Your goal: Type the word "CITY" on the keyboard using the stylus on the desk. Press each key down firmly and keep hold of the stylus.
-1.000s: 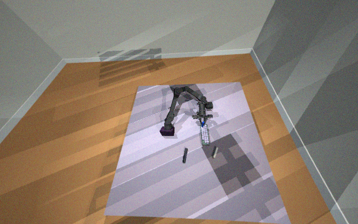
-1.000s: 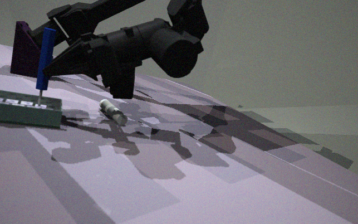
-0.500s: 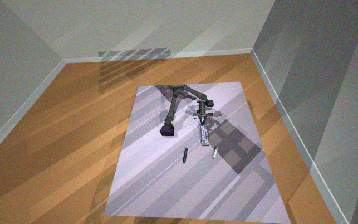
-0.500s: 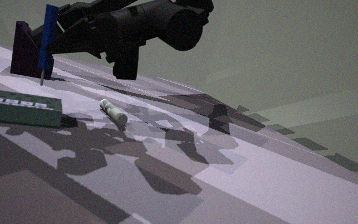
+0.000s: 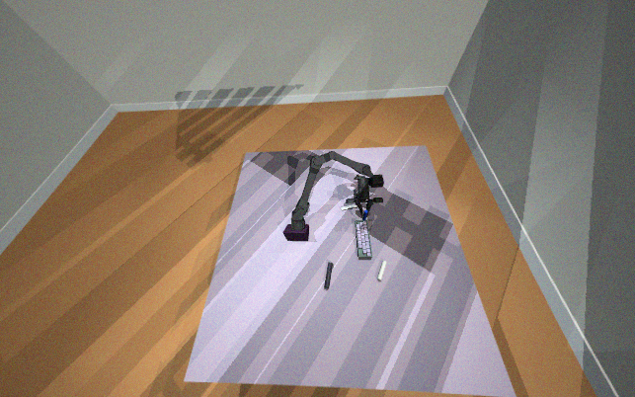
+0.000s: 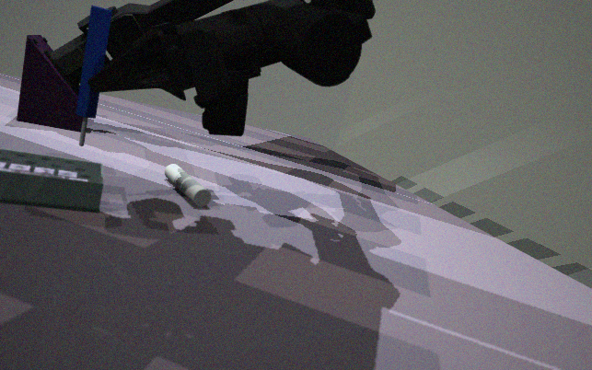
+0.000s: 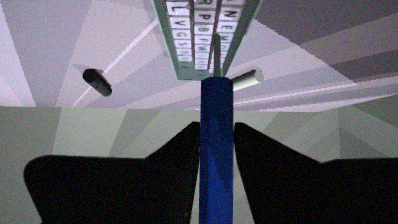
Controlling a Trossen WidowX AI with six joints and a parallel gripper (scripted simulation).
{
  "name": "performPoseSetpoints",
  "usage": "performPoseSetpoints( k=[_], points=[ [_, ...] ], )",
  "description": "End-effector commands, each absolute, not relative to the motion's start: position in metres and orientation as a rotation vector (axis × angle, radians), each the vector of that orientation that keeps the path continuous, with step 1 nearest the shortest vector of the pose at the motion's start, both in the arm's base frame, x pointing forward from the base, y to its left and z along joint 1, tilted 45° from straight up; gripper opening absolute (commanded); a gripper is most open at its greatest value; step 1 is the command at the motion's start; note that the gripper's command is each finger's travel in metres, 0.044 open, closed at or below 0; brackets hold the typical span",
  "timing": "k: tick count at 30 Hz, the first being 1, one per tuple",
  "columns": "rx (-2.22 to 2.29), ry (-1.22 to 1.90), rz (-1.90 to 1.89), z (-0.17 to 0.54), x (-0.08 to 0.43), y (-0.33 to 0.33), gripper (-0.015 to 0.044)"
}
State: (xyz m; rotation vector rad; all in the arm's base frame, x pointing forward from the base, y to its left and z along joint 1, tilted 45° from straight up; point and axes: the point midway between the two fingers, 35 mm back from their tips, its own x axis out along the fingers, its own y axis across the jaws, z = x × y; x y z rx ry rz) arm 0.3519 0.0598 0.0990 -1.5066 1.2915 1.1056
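Observation:
My gripper [image 5: 363, 215] [image 6: 92, 84] [image 7: 216, 130] is shut on the blue stylus [image 5: 365, 213] [image 6: 95, 57] [image 7: 216, 160]. The stylus stands nearly upright, with its thin grey tip pointing down. The green keyboard [image 5: 364, 256] [image 6: 36, 189] [image 7: 187, 74] lies below with white lettered keys. In the exterior view the tip hangs above the keyboard's top, with a visible gap. In the wrist view the tip overlaps the keys near P, B, E and M; which key lies directly under it I cannot tell. Part of the keyboard is hidden behind the stylus there.
A white cylinder [image 5: 348, 207] [image 6: 188, 185] lies beyond the keyboard's end nearest the gripper. A black stick [image 5: 328, 277] [image 7: 97, 82] and another white stick [image 5: 382, 271] [image 7: 250, 79] lie past its other end. The arm's dark purple base [image 5: 296, 233] [image 6: 45, 89] stands off to the side.

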Motion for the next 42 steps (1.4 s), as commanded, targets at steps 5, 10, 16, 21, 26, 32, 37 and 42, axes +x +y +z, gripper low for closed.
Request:
performPoseSetpoints(
  k=[5,10,16,21,26,32,37,42],
  points=[
    [-1.512,1.293,1.104,0.104,0.366,0.065,0.0000],
    [-1.511,1.293,1.104,0.092,0.365,0.078,0.0000],
    [-1.511,1.292,1.104,0.090,0.365,0.079,0.0079],
    [-1.511,1.292,1.105,0.088,0.365,0.081,0.0081],
    [-1.511,1.292,1.105,0.084,0.364,0.084,0.0081],
    [-1.511,1.292,1.105,0.081,0.364,0.087,0.0081],
    [-1.511,1.292,1.105,0.079,0.364,0.089,0.0081],
    [-1.510,1.292,1.105,0.078,0.364,0.091,0.0081]
  ],
)
